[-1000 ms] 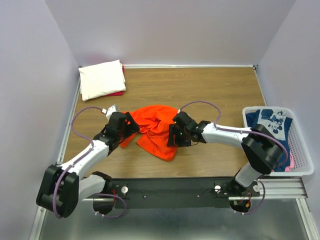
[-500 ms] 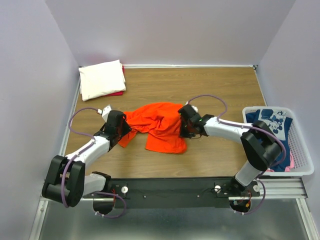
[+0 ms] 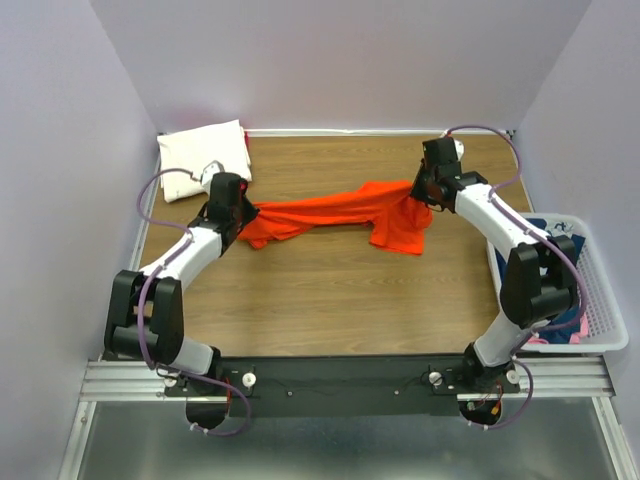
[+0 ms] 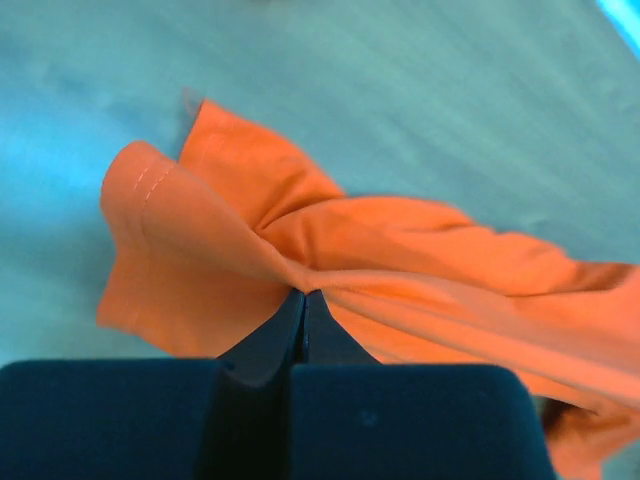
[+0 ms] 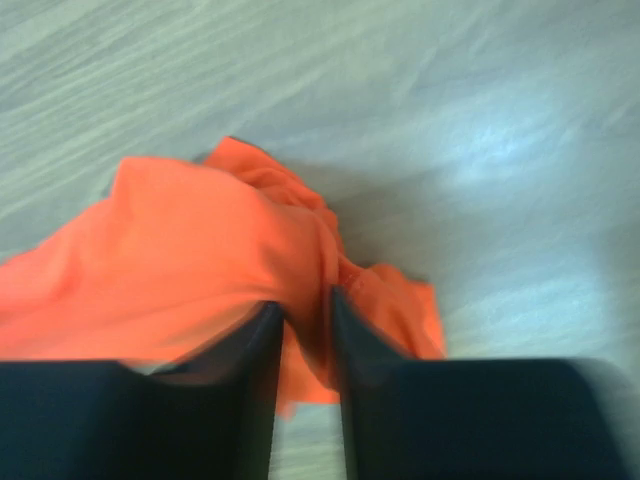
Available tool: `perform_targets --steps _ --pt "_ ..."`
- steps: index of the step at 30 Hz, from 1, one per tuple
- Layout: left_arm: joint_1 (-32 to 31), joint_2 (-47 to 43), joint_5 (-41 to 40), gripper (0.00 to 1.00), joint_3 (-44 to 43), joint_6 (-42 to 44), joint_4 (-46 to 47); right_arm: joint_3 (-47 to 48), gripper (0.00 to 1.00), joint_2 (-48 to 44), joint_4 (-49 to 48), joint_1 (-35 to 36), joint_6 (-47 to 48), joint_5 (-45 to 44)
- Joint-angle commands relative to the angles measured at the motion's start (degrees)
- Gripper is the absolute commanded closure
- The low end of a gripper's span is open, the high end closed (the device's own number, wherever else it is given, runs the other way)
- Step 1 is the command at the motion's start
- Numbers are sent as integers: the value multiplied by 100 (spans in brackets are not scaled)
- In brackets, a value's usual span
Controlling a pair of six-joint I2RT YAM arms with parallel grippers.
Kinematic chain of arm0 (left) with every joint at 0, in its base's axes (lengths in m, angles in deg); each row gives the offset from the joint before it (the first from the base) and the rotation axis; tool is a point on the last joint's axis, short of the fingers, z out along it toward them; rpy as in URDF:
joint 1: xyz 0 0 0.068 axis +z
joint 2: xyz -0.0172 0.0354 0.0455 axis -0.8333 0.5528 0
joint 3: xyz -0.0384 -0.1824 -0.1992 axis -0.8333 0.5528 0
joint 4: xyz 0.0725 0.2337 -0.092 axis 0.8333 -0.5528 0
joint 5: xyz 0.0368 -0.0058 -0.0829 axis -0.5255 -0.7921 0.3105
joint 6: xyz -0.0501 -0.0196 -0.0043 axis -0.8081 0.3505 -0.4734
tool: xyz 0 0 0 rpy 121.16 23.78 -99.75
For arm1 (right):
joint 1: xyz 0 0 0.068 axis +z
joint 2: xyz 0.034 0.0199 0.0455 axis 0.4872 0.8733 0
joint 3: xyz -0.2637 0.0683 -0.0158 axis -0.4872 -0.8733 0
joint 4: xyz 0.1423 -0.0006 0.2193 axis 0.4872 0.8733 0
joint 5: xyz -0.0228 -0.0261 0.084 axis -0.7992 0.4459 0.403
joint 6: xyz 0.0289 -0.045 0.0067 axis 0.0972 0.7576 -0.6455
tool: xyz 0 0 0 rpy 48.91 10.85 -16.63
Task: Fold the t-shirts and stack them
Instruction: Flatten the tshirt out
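Left tool (image 4: 303, 303) and right tool (image 5: 305, 310) pinch the orange t-shirt (image 3: 320, 212) — overhead alone shows it stretched between.

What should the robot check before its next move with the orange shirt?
1. Left gripper shut on the orange t-shirt: ok.
2. Right gripper pinching the shirt's other end: ok.
3. Shirt stretched between both arms: ok.
4. Shirt flat and smooth: not ok, it is bunched into a band.
5. Bare wood on the table nearer the bases for laying it down: ok.
6. Which parts are held, sleeves or hem: cannot tell.
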Motion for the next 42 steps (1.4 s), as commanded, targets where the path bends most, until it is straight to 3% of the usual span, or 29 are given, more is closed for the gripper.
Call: perform_targets --steps 1,2,3,6,13,18,22,28,42 --pt "153 306 382 80 -752 393 -59 451 55 191 412 -80 250 -86" --pt "153 288 426 74 -762 420 -68 390 48 121 412 -80 268 -32" --pt "144 184 453 62 -649 377 -77 311 40 -54 412 -80 268 -75" --pt "153 -45 401 53 -323 280 -50 -189 32 -319 412 -80 172 -242" --pt "162 -783 -301 53 679 -89 -199 -1244 34 -925 342 -72 -109 108" --pt "223 -636 -698 52 715 -265 -235 -1658 36 -970 157 -80 -172 328" --pt "364 -188 -514 52 566 -371 -34 -1737 36 -961 95 -80 -154 548" --pt "583 437 -101 42 381 -511 353 -1808 36 -979 69 -80 -31 583" --pt "839 1360 453 47 -50 -564 829 -1966 36 -1111 25 -72 22 645"
